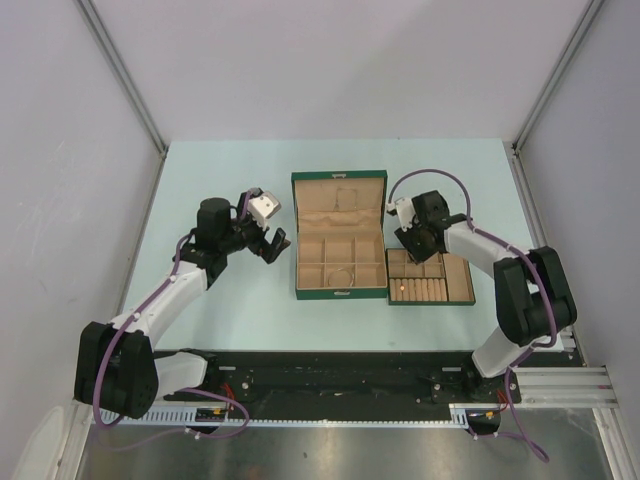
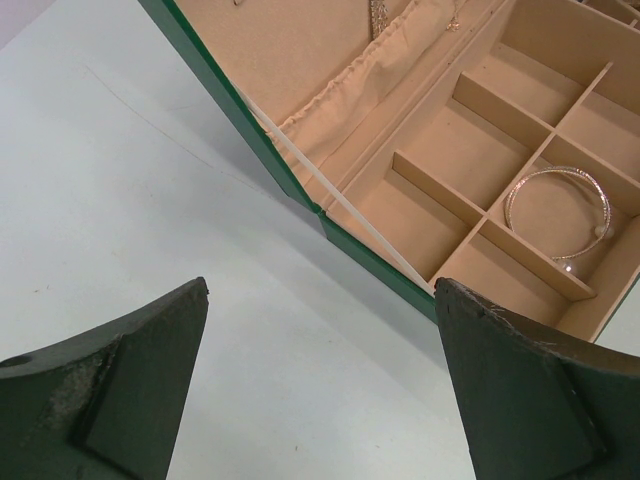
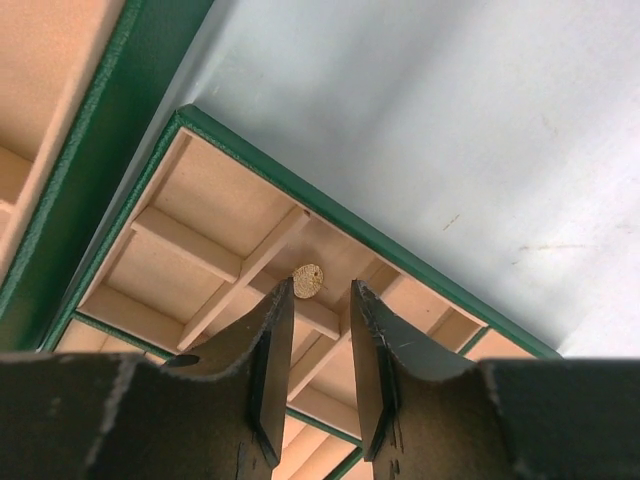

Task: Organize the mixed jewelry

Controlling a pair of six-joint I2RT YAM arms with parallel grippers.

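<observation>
Left gripper (image 2: 322, 290) jaws spread over the bench (image 2: 150, 200); a silvery bangle (image 2: 560, 215) lies in the green box (image 2: 380, 265) compartment at right. Right gripper (image 3: 321, 287) jaws nearly together by a small round piece (image 3: 308, 281); I cannot tell if they pinch it.

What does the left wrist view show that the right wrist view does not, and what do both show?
Only left wrist: a silvery loop lying in a box compartment, and the left claw wide open. Only right wrist: the green tray with dividers, the right claw with a narrow gap, and a small round pale piece just beyond it. Both: the green box wall and the pale table.
</observation>
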